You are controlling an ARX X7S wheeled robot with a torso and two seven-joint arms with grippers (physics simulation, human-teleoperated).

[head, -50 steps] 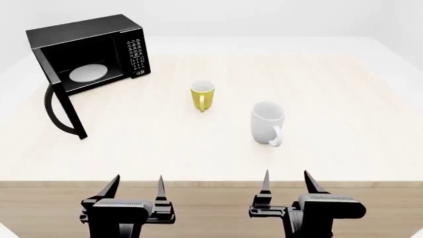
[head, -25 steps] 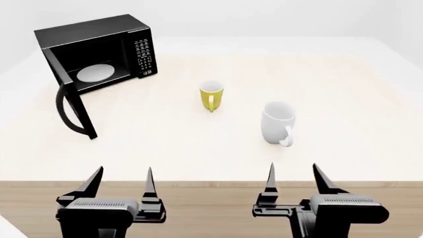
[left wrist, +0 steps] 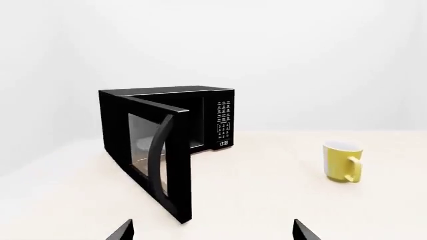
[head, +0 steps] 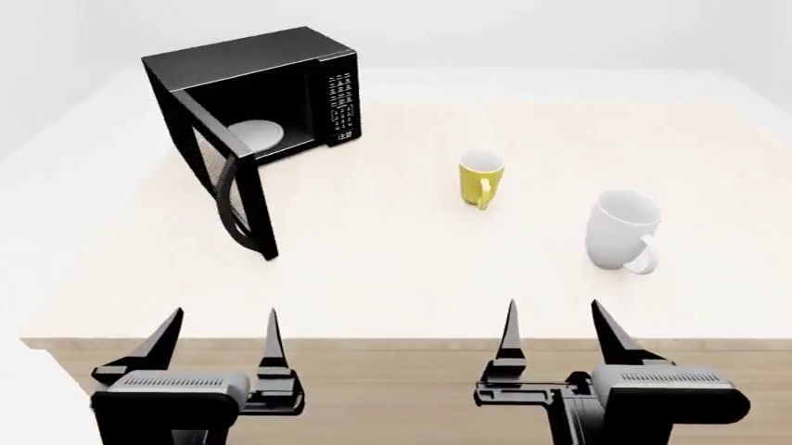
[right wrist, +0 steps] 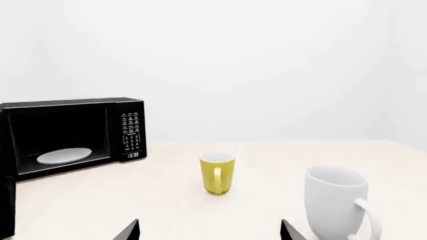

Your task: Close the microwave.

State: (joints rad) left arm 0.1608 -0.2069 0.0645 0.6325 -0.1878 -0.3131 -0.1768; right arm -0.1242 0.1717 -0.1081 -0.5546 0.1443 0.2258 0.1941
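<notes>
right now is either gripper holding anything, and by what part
Nothing is held. The left gripper and right gripper are both open and empty, short of the microwave, whose door is ajar.

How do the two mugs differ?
The yellow mug is smaller and sits nearer the microwave; the white mug is larger and closer to the right gripper. The yellow mug is straight-sided, the white mug more rounded. Both stand upright, empty, on the table.

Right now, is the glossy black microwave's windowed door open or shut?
Open. The microwave door swings out from the left side, leaving the cavity and its white round plate exposed. Neither gripper touches it.
</notes>
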